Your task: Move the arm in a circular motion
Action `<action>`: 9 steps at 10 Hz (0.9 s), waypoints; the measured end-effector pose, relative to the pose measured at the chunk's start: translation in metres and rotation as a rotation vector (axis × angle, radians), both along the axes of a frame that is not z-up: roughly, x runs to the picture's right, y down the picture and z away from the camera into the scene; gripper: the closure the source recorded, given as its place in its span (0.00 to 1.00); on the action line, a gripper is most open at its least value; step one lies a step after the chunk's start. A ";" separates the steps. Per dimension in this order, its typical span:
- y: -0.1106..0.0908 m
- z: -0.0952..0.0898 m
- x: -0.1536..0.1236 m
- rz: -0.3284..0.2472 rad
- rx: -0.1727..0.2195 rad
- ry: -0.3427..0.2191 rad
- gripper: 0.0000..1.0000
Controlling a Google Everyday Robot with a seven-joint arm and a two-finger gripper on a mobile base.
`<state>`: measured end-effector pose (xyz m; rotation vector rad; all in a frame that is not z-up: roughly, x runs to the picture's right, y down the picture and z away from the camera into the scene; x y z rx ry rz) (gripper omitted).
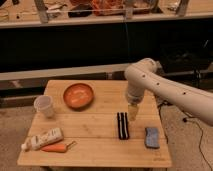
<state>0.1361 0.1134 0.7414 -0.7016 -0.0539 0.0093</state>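
The arm (165, 90) is a thick cream-white tube with small dark holes, reaching in from the right edge over the wooden table (100, 150). It bends at an elbow near the table's back right and drops down to a narrow yellowish gripper (134, 112). The gripper hangs above the table's right half, just right of a black ridged bar (122, 125) and apart from it. Nothing shows in the gripper.
An orange bowl (78, 95) sits at the back middle, a white cup (44, 105) at the left. A white tube (43, 138) and a carrot (56, 147) lie at the front left. A blue sponge (152, 137) lies at the front right. A dark shelf runs behind.
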 end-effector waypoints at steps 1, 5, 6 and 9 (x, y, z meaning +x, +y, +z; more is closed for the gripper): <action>0.002 -0.002 0.003 -0.002 -0.002 0.000 0.20; 0.015 -0.009 -0.008 -0.045 -0.014 -0.024 0.20; 0.021 -0.012 -0.007 -0.062 -0.018 -0.029 0.20; 0.030 -0.019 -0.013 -0.115 -0.022 -0.053 0.20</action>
